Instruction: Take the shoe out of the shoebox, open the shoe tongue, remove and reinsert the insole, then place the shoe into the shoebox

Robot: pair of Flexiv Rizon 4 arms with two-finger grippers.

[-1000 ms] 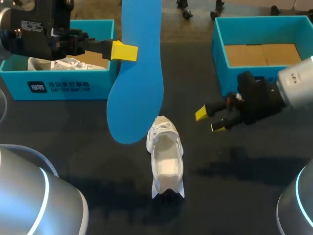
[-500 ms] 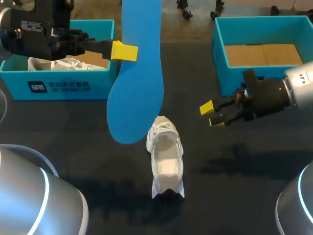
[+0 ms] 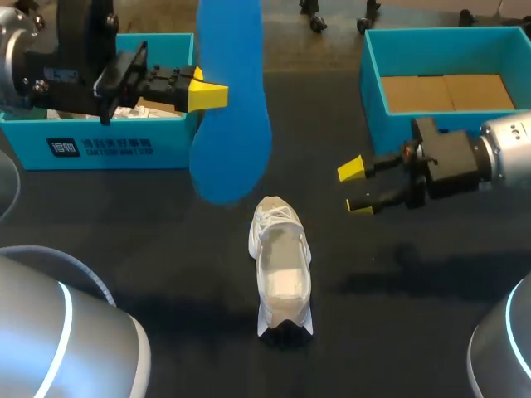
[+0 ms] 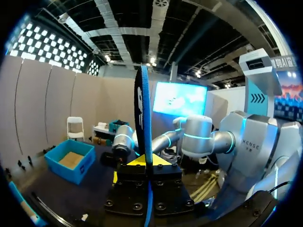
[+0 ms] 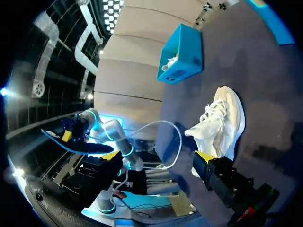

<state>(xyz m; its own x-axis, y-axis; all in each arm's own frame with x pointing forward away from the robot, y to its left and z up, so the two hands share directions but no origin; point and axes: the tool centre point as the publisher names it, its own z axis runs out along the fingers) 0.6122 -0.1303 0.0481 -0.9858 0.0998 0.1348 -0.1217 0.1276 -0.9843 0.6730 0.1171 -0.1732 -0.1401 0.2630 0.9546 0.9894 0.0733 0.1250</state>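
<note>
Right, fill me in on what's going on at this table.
The left claw is shut on a blue insole, holding it up over the table. The white shoe sits mid-table, opening upward. The right claw hangs open beside the shoe, holding nothing. The right shoebox shows only cardboard inside.

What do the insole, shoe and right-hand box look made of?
Insole: matte blue foam, probably; thin, yet keeps its shape gripped in the left claw. Shoe: white, textile-looking upper, laced. Box: blue cardboard, likely; bare brown board floor inside.

Robotics lab or show hall, 2 robot arms (image 3: 506, 153) at black table (image 3: 415, 332), exposed ceiling ducts (image 4: 108, 14)
</note>
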